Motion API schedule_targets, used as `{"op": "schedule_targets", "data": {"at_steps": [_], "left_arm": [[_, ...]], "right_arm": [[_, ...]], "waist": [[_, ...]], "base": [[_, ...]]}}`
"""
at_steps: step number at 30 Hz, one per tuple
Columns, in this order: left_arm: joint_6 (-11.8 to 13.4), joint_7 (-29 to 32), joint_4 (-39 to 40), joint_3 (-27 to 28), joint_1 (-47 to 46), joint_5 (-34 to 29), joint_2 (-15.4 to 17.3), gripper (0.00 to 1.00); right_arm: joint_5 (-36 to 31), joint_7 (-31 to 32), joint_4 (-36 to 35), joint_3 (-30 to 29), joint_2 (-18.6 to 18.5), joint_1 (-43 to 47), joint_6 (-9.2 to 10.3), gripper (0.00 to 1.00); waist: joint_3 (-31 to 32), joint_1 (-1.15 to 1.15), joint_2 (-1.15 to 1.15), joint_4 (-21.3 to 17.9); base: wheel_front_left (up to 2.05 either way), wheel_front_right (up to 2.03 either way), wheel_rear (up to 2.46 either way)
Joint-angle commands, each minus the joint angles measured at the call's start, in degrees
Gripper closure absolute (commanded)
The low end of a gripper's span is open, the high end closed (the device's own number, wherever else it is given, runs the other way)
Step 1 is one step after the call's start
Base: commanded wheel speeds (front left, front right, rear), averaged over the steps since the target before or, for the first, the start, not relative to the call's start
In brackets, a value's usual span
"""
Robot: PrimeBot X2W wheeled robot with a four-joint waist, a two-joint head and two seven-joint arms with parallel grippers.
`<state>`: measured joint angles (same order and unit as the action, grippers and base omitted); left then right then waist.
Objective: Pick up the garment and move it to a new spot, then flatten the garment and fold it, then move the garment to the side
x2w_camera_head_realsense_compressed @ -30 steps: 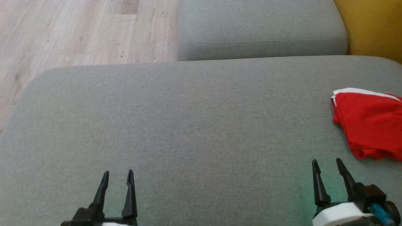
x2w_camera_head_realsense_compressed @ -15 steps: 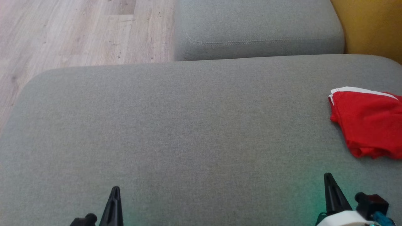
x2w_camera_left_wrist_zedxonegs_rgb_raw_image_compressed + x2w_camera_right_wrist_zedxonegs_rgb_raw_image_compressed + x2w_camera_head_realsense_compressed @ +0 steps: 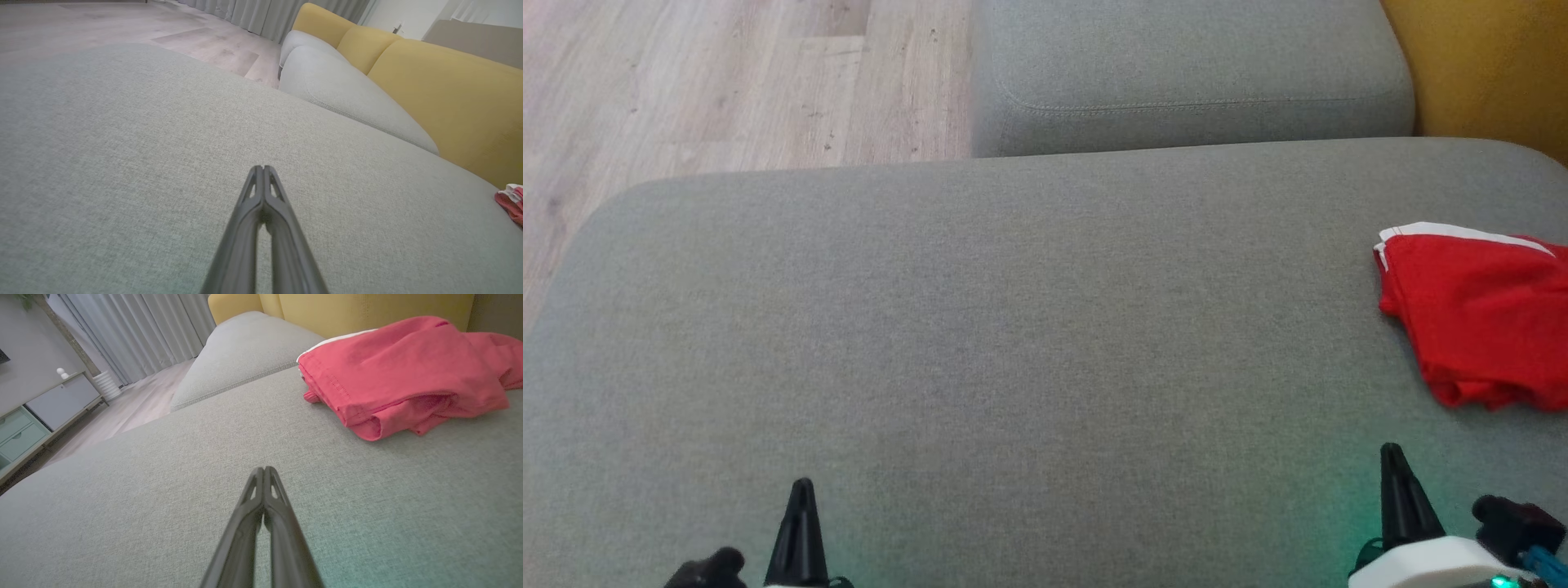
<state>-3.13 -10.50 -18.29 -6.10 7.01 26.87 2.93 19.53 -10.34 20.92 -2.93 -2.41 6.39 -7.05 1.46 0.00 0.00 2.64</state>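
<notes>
Garment (image 3: 1474,314), red with a white band, lies folded at the right edge of the grey sofa cushion (image 3: 1013,327). Left end effector (image 3: 263,168) and right end effector (image 3: 264,468) are closed tight and empty above the cushion, the right one near the garment.

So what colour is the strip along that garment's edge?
White strip on the red cloth garment; head view shows it best.

garment (image 3: 1474,314) on the wide seat cushion (image 3: 1013,327), ahead and right of the tips of the right gripper (image 3: 1393,456), well right of the left gripper (image 3: 802,490), smaller cushion (image 3: 1192,73) beyond both, floor (image 3: 727,90) ahead-left, backrest (image 3: 1494,65) behind the garment
</notes>
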Motion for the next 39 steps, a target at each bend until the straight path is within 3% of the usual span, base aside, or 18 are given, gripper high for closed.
{"op": "schedule_targets", "data": {"at_steps": [1, 39], "left_arm": [[-0.4, 0.5, 1.9, 1.1, -3.0, 1.4, 0.0, 1.00], [-1.9, 6.8, 2.8, 5.5, -6.9, 25.8, 0.0, 1.00]], "right_arm": [[1.7, 0.5, -2.1, -0.2, -0.1, -2.9, -0.09, 1.00], [28.7, 6.7, -3.9, -1.5, -0.3, -6.6, -0.22, 1.00]], "waist": [[0.0, 0.00, 0.00, 0.0], [-0.6, 0.00, 0.00, -1.0]], "base": [[0.00, 0.00, 0.00], [0.00, 0.00, 0.00]]}}
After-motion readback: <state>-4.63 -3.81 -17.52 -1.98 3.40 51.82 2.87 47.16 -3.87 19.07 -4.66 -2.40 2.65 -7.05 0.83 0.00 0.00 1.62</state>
